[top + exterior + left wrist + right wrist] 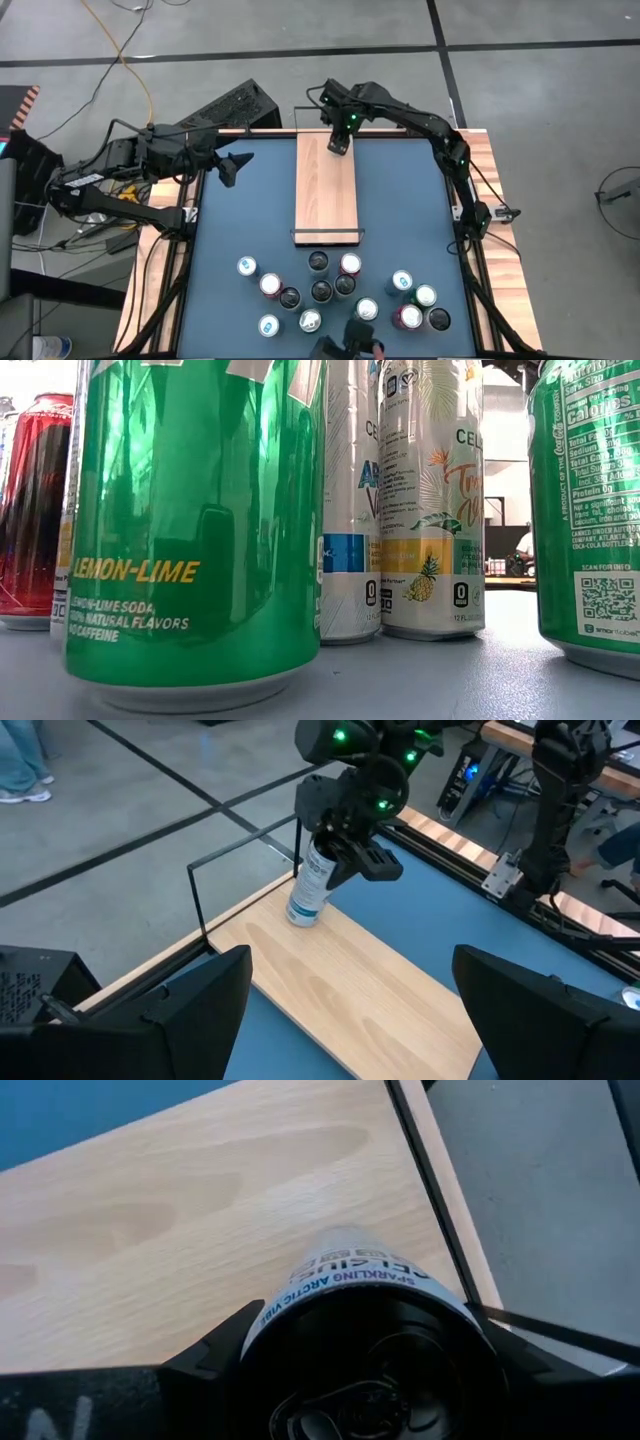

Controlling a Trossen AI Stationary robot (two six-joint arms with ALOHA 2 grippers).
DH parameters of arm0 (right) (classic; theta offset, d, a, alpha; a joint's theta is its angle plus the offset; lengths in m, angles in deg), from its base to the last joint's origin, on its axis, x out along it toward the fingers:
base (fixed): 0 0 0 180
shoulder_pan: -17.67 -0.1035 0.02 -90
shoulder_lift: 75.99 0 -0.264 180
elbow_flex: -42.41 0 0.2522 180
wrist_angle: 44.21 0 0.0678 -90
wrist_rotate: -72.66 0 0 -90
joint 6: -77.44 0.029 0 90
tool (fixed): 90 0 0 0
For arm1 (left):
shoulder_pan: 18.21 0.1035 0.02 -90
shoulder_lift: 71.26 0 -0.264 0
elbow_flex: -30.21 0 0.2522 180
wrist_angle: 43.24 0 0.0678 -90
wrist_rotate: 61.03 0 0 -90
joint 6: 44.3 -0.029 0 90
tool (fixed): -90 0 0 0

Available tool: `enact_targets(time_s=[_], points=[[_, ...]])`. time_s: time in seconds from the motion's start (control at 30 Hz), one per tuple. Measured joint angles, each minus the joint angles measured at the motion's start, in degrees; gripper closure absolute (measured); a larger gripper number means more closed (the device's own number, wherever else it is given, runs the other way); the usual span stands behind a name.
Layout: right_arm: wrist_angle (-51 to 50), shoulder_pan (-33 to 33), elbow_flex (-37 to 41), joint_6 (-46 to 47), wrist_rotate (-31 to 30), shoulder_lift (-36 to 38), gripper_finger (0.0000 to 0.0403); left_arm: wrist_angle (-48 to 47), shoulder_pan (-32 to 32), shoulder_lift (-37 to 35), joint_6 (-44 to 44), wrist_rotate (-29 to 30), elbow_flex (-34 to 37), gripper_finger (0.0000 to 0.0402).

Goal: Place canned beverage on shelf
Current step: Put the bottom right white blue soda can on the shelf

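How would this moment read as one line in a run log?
right gripper: holds white can on shelf, far end | left gripper: open, waiting | other cans: on table

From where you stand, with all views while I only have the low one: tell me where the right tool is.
Observer: The right tool is at the shelf's far end, shut on a white can.
Operator: Say whether that can is down.
Observer: In the left wrist view its base meets the plank, upright, beside the wire rail.
Operator: Report the left arm.
Observer: The left tool is open, hanging over the blue table left of the shelf, holding nothing.
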Motion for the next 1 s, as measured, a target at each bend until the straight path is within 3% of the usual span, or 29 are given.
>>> enact_targets(time_s=[0.33,0.7,0.9,1.0], points=[[-0.3,-0.3,0.2,-1.8,6.9,0.1,0.012,0.0,0.0,0.0,0.0,-0.1,0.0,0.007],[-0.9,-0.3,-1.6,-2.9,7.2,0.0,0.0081,0.0,0.0,0.6,-0.3,-0.1,0.0,0.007],[-2.6,-0.3,-9.5,-3.7,7.2,0.0,0.0078,0.1,0.0,3.1,-2.2,-0.3,0.0,0.007],[-1.1,-0.3,-7.8,-5.2,6.8,3.9,0.0082,0.2,0.0,4.0,-2.2,0.0,0.0,0.007]])
